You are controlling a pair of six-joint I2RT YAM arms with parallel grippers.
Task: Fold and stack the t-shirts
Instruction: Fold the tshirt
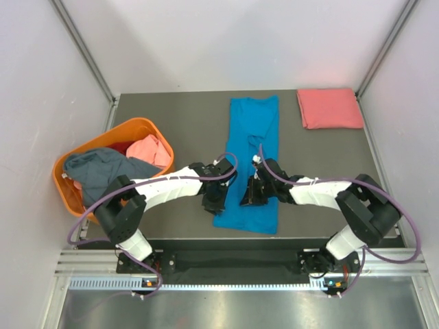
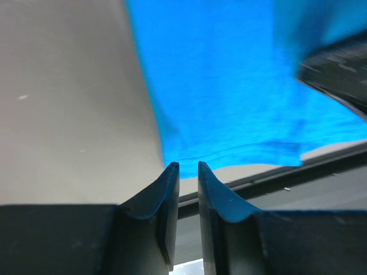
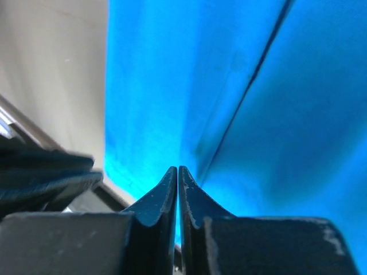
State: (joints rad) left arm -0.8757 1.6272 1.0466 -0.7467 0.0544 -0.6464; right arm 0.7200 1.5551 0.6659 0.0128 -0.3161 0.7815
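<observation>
A bright blue t-shirt [image 1: 254, 130] lies as a long narrow strip down the middle of the table, its hem toward the near edge. My left gripper [image 1: 214, 200] hangs at the strip's near left edge. In the left wrist view this gripper [image 2: 188, 165] is open by a narrow gap with nothing in it, just short of the blue t-shirt's [image 2: 229, 86] hem. My right gripper [image 1: 250, 195] sits over the strip's near part. Its wrist view shows the right gripper [image 3: 178, 168] shut, tips by a fold line in the blue t-shirt [image 3: 160, 86]. A folded salmon-pink t-shirt [image 1: 329, 108] lies at the back right.
An orange basket [image 1: 140, 126] stands at the left edge with a grey-blue shirt [image 1: 103, 168] and a salmon-pink one [image 1: 151, 151] heaped in it. Grey walls with metal posts close in the table. The near table edge and rail [image 2: 321, 166] run close in front of the hem.
</observation>
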